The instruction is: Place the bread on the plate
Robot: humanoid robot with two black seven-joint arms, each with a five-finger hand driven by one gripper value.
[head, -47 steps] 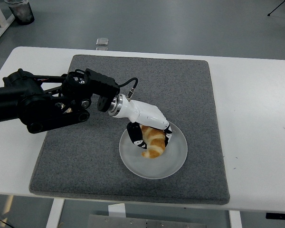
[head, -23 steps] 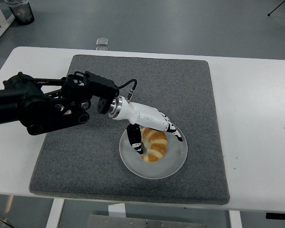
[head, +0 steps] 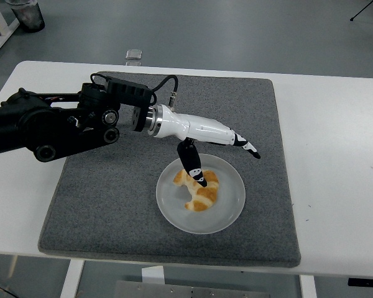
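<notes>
Reaching in from the left, my left robot hand (head: 219,138) hangs over the far side of the plate with its fingers (head: 245,144) stretched wide and holding nothing, thumb pointing down just above the bread. Under me, the white tabletop (head: 336,161) carries a grey mat (head: 112,198). On the mat sits the clear plate (head: 231,211), and the bread (head: 198,188) lies on it.

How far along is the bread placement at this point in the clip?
Done: the bread lies inside the plate, which sits on the grey mat. In hand: the left hand holds nothing; its fingers are stretched out above the plate's far rim, with the thumb pointing down toward the bread. Left: only pulling the arm clear. The right arm is not in view.
</notes>
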